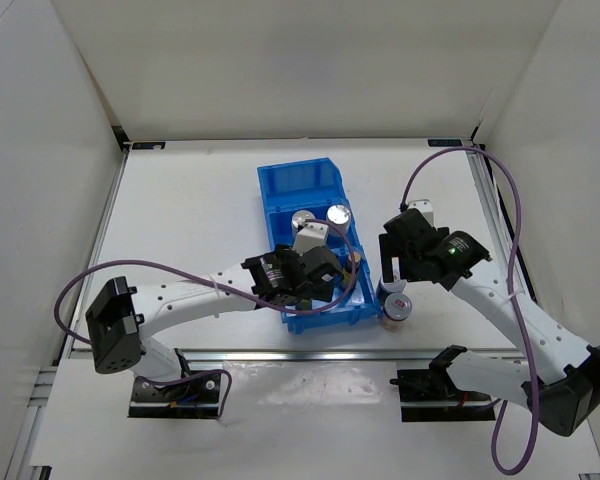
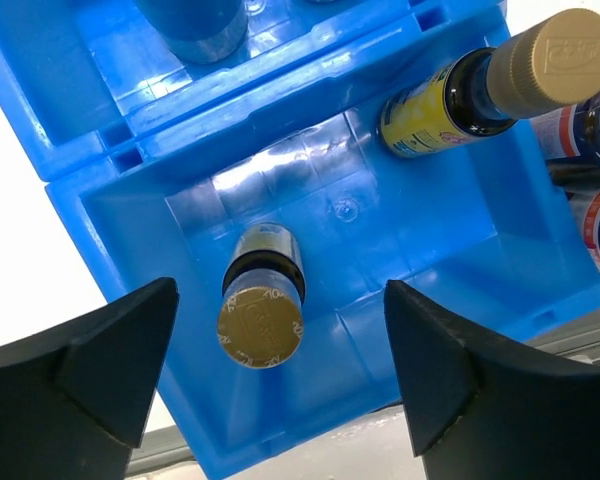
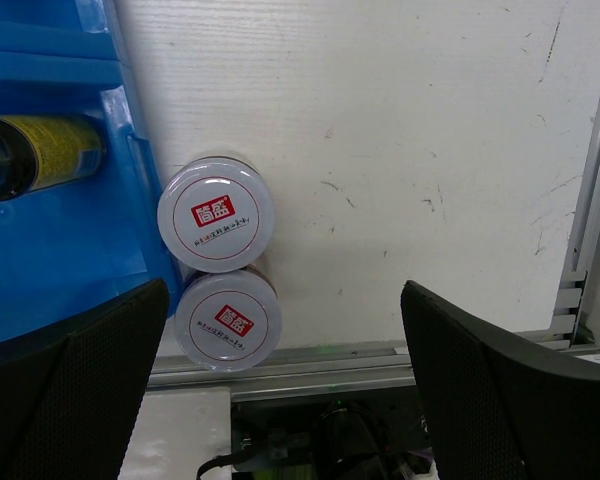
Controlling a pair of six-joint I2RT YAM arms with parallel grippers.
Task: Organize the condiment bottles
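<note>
Judging by what sits in the blue bin [image 1: 280, 190], about two thirds done. In its near compartment: two dark bottles [image 2: 263, 295], yellow labels, both upright, one at a corner. In its middle compartment: two white bottles [image 1: 302, 220], silver tops. Outside, just beside its near right corner: two jars [image 3: 216, 213], not yet loaded, likely bound for the far compartment. Left gripper [image 2: 278, 300] spread over the near compartment, holding nothing. Right gripper [image 3: 285, 290] spread above the jars, empty.
</note>
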